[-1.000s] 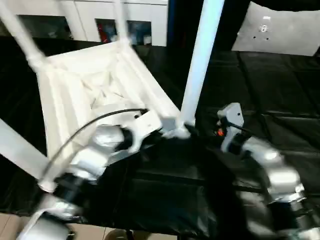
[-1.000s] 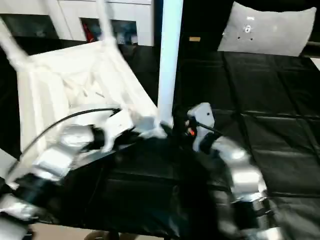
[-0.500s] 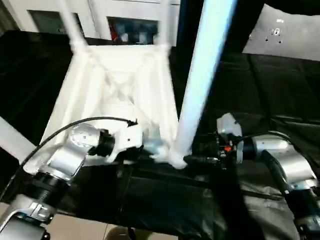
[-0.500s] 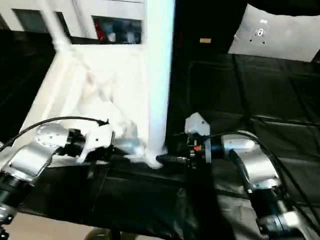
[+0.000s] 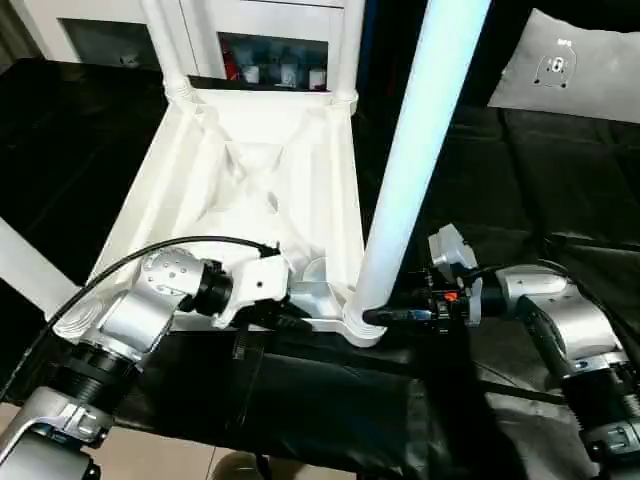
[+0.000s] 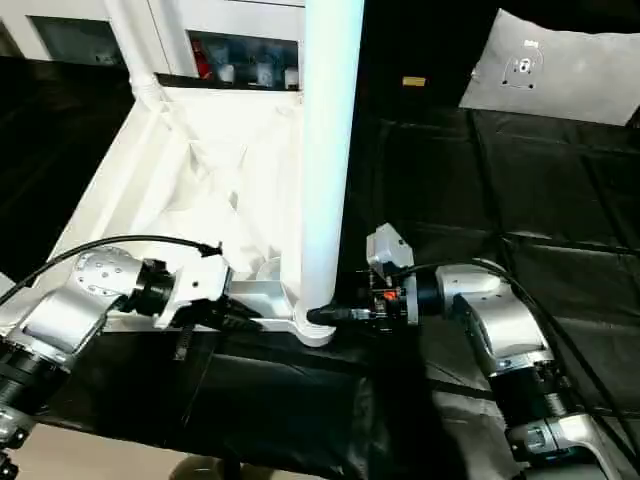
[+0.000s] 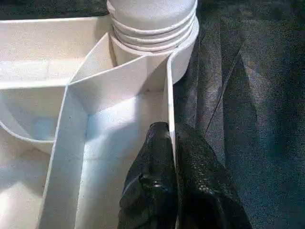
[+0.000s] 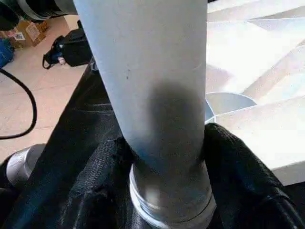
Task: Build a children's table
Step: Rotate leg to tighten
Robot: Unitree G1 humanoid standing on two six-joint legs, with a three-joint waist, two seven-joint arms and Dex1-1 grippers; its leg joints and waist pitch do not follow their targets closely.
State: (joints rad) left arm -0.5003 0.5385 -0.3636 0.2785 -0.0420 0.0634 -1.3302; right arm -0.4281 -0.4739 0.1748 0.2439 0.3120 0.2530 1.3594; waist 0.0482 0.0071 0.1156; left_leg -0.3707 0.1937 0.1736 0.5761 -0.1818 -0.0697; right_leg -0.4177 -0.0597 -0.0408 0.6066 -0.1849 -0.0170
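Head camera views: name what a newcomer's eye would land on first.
The upturned white tabletop lies ribbed side up on the black-covered table. One thick leg rises from its near corner socket. The right end effector grips that leg's base, and the left end effector pinches the tabletop's near rim.

1. Black quilted cloth work surface [image 5: 560,180], wrinkled, stitched in squares, spreads under and beyond both grippers.
2. White cabinet with glass doors [image 5: 270,40] far ahead of the left gripper [image 5: 300,322]; small red and pale items behind the glass.
3. Grey flat panel [image 6: 560,65] with a small round fitting lies on the cloth, well beyond the right gripper [image 5: 385,316].
4. Beige tiled floor [image 8: 33,90] below the cloth's near edge.
5. Black bag [image 8: 71,47] and cardboard box [image 8: 29,31] on that floor.
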